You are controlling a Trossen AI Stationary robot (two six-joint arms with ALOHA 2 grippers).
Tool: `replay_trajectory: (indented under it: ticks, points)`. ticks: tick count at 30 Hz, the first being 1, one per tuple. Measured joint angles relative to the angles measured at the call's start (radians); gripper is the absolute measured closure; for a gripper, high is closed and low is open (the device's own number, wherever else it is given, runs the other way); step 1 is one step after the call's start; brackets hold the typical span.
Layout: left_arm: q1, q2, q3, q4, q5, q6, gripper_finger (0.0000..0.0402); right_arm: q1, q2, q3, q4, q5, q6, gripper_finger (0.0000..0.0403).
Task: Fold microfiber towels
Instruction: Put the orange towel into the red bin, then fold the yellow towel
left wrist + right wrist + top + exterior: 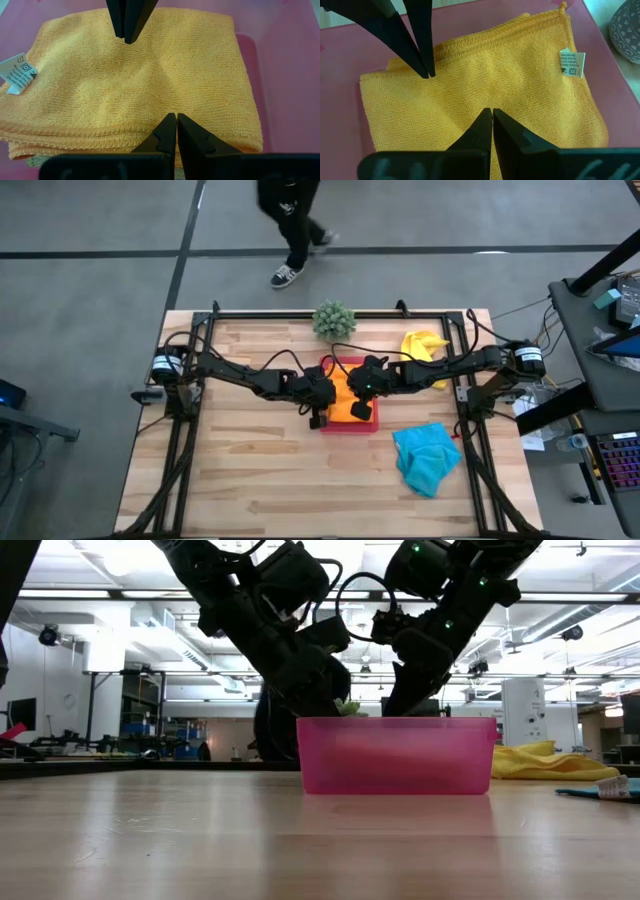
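A folded orange towel (150,75) lies flat in the pink tray (395,755) at the table's middle, its white label (571,63) at one corner. My left gripper (176,117) and my right gripper (491,111) are both shut. They slant down into the tray from the table's left and right, and their tips stand a short way apart over the towel's middle. A yellow towel (424,345) lies bunched at the far right. A turquoise towel (427,457) lies crumpled at the near right. My left gripper comes at the middle of the orange towel's top face (172,107) with shut fingertips, slanting down from the table's left. I cannot tell whether the tips touch the cloth. My right gripper slants down from the table's right onto the same face (487,102). Whether its tips touch the cloth, I cannot tell.
A small spiky green potted plant (334,319) stands just beyond the tray at the table's far edge. A person (292,230) walks on the floor behind the table. Bare wood lies along the near edge and at the left.
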Motion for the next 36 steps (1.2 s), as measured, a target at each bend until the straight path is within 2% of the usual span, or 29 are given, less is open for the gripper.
replay_trajectory:
  ticks: [25, 32, 36]
  points:
    - [0.0, 0.0, 0.0, 0.011, 0.001, 0.0, 0.04, 0.0, -0.002, 0.0, 0.0, 0.003, 0.004, 0.0394]
    - [-0.004, -0.043, -0.001, -0.007, 0.001, 0.008, 0.04, 0.0, -0.064, 0.001, -0.018, 0.067, 0.026, 0.0394]
    - [-0.009, -0.085, -0.002, -0.077, 0.001, 0.009, 0.04, -0.001, -0.119, 0.001, -0.081, 0.151, 0.047, 0.0394]
